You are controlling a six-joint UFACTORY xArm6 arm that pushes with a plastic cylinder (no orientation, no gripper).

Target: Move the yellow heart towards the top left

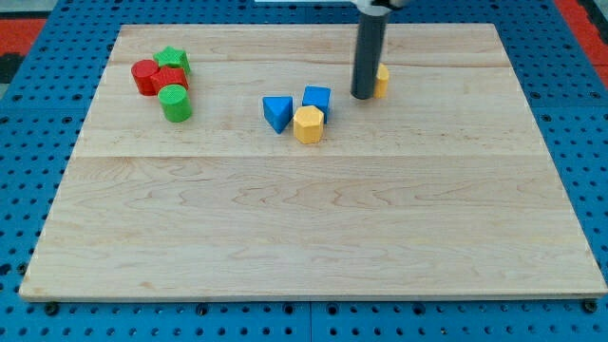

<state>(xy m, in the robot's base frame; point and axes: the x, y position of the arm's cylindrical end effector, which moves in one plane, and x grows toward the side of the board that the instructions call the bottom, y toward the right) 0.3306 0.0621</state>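
Little is done: my tip [363,96], with no pincer to open or close, is touching the yellow heart [381,80], half-hiding it, far from the desk's [304,228] top left.

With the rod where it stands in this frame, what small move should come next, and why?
Probably circle my tip round to the right side of the yellow heart. It now stands on the heart's left, hiding most of it, so pushing from here would drive the heart right, away from the board's top left.

Red [144,77], green blocks [175,103] top left; blue [277,112], yellow blocks [308,124] centre.
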